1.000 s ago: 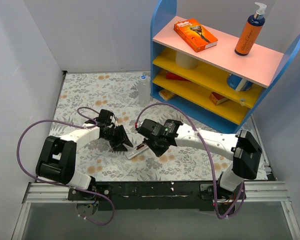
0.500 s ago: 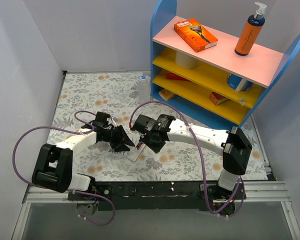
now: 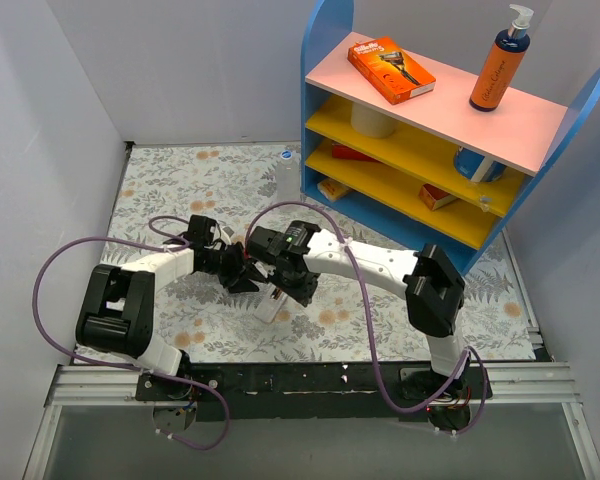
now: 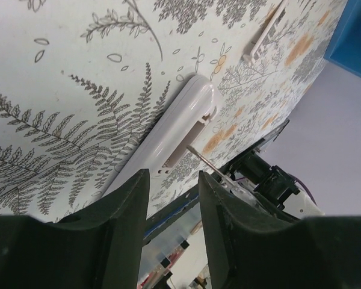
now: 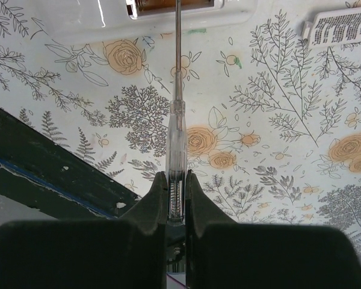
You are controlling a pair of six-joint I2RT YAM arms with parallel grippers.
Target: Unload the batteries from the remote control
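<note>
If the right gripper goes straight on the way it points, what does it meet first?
The remote control: the screwdriver in the right gripper points into its recess; whether they touch is unclear.

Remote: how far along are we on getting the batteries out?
Done: cover is off, lying on the mat apart from the remote. In hand: right gripper clamps a screwdriver, tip at the open recess; left gripper open over the remote. Left: no battery out yet.

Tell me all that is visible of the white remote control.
The remote control is a slim white plastic bar with a rounded end, lying flat on the floral cloth, its open orange-brown recess facing up. The thin metal tip of a clear-handled probe, gripped by the right end effector, reaches into that recess.
</note>
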